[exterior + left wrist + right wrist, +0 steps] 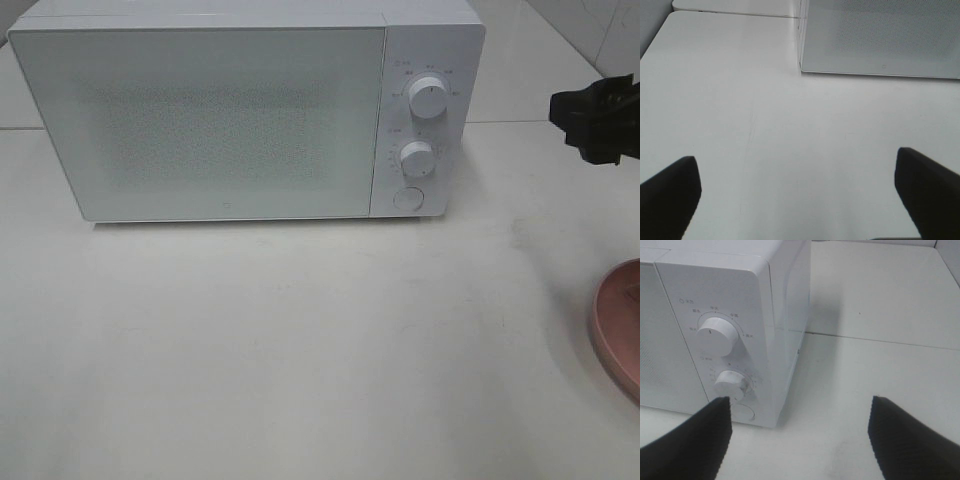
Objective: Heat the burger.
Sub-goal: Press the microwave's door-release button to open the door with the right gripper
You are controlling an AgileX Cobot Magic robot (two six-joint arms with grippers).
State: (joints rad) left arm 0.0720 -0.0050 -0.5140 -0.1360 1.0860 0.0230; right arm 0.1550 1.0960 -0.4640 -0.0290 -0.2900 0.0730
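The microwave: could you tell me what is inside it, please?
Nothing shows: the microwave door is shut and its dotted panel hides the inside, so any contents are unseen.

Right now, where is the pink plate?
Exterior high view: the pink plate lies on the table at far right, cut by the frame, nearer the camera than the right end effector, right of the microwave.

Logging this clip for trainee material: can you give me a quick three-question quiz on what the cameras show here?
1. How many turning knobs does the microwave panel carry?
2. True or false: the left gripper holds the burger.
3. In the high view, the pink plate lies: A) on top of the microwave B) at the table's right edge C) in front of the door.
Key: 1. Two. 2. False: the left gripper is open and empty. 3. B.
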